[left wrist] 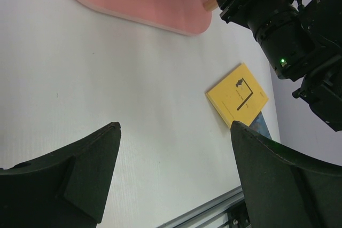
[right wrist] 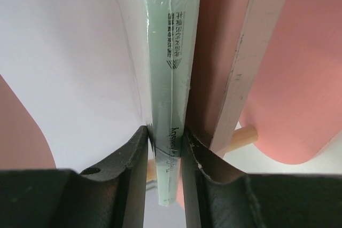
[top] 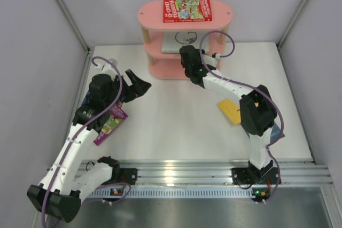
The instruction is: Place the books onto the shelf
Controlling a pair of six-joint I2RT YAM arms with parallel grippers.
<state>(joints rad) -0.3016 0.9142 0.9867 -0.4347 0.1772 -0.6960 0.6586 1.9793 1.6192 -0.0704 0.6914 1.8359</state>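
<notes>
- While the right pincer (right wrist: 165,142) is pinching the near edge of the pale grey-green book (right wrist: 173,52) between its two fingers, the book is reaching away from it toward 12 o'clock, in between the boards of the pink shelf (top: 155,14).
- Seen from above, the book is lying flat at the middle tier. Its gripped edge is at 6 o'clock and the rest is running inward, and I cannot tell how far in under the top board it is reaching.
- Up close, one face of the book is sitting just beside a board's pale rim. Whether it is resting on that board I cannot tell.
- The right arm is the one at the shelf. The left pincer (left wrist: 173,132) is hanging spread wide and empty over the counter (top: 176,126), at about 8 o'clock from the shelf's foot and well apart from the book.
- My guess is that the coming move is calling for a straight push toward 12 o'clock, with the fingers letting go only once the board is carrying the book.
- The book is looking thin and glossy, with small dark print along its edge and a faint line drawing on the cover.
- The red book (top: 187,10) is lying flat on the top tier.
- The yellow book (left wrist: 236,94) and a sliver of the blue book (left wrist: 262,125) are waiting at 5 o'clock from the shelf. The purple book (top: 109,124) is peeking out under the left arm.
</notes>
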